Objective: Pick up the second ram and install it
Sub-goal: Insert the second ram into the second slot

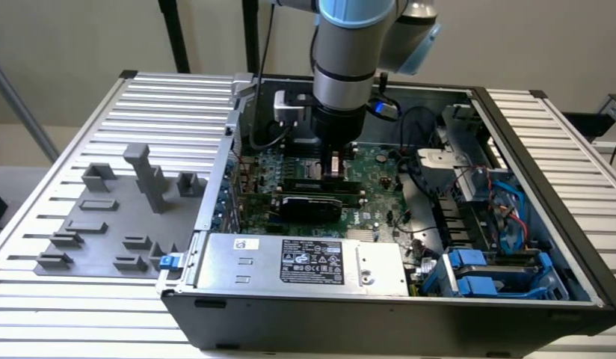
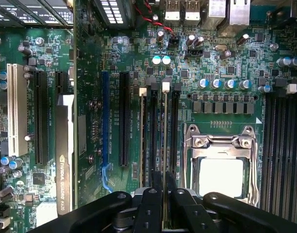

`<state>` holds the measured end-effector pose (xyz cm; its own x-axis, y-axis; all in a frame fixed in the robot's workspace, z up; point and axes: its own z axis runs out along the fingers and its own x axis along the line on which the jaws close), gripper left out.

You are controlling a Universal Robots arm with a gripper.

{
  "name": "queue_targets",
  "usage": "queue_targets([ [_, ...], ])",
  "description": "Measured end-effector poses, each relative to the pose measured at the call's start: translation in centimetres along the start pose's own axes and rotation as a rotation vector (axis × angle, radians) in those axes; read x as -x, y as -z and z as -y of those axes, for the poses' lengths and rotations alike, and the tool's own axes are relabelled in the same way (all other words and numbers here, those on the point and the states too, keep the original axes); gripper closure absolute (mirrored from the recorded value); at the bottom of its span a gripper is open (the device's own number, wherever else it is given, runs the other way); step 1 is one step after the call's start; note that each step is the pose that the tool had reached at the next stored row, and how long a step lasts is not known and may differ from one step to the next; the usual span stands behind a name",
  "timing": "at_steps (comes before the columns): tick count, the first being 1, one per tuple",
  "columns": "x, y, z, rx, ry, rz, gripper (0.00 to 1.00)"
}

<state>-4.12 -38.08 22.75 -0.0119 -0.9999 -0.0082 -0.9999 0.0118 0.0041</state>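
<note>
Claw point(image 2: 165, 194) pinches the second ram point(image 2: 165, 145) edge-on directly over its DIMM slot point(image 2: 165, 121); keep it vertical, aligned with slot, press evenly.

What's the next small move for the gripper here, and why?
Probably a short straight press down. In the wrist view the gripper is shut on the second ram, seen edge-on and lined up along a black slot beside the CPU socket. Whether it is fully seated I can't tell, so press gently before releasing.
</note>
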Motion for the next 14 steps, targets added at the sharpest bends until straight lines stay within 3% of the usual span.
queue_targets([
  [14, 0.18, -0.21, 0.00, 0.0000, 0.000, 0.0000, 0.86],
])
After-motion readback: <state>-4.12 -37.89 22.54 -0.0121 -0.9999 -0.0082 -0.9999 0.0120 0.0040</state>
